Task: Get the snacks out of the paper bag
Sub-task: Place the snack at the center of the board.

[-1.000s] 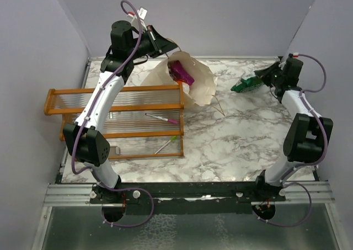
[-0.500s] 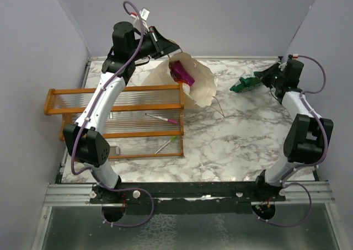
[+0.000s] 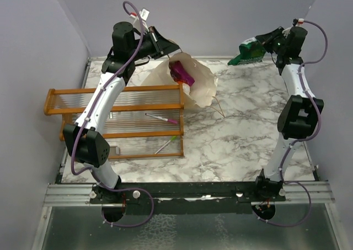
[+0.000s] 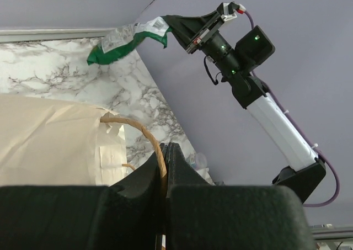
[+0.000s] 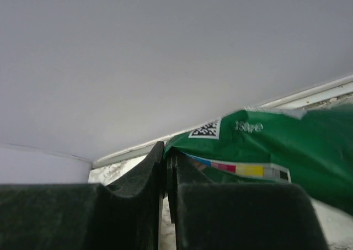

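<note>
Item 1: right claw (image 5: pixel 165 159), closed to a sliver on the corner of a crinkly green-and-white foil packet (image 3: pixel 248 51), which hangs aloft at 1 o'clock, off the marbled worktop (image 3: pixel 242 128).

Item 2: left claw (image 4: pixel 165 153), fully shut on the twine loop handle (image 4: pixel 140 129) of the tall cream paper bag (image 3: pixel 201 87), at 12 o'clock.

Risk: I judge the corner pinch thin; a quick swing could shed the packet.

Views: only the top view shows a magenta packet (image 3: pixel 181 72) inside the bag. All three views show the pinch itself.
</note>
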`<state>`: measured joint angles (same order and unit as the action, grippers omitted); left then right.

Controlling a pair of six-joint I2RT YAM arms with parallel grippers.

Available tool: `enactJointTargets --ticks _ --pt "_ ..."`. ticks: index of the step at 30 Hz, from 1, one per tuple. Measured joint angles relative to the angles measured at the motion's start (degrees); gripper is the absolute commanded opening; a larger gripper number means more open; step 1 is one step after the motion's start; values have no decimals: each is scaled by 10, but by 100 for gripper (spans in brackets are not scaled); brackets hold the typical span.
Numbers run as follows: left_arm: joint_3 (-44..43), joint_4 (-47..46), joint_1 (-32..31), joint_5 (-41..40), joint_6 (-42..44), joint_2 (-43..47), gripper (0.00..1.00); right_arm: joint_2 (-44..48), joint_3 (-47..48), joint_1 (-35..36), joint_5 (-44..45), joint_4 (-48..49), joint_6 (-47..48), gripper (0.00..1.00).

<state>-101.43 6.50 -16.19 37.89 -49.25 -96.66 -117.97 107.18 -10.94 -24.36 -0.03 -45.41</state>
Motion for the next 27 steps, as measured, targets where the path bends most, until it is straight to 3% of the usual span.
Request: enactJointTargets --ticks 2,4,12,19,22,26,27 --pt "2 0 -1 0 0 0 0 3 -11 1 4 6 0 7" --pt "9 -1 -1 0 0 3 0 23 -80 2 12 26 0 8" --pt "30 -5 -1 0 -2 11 0 107 -442 -13 44 75 -2 14" --pt "30 -5 -14 0 -2 14 0 164 -548 -46 69 74 7 22" --pt "30 -5 -28 0 -2 14 0 178 -551 -55 74 73 20 33" --pt "29 -4 -41 -1 -1 14 0 199 -566 -67 77 63 37 61" --pt "28 -3 -42 -1 1 14 0 206 -570 -68 78 58 41 64"
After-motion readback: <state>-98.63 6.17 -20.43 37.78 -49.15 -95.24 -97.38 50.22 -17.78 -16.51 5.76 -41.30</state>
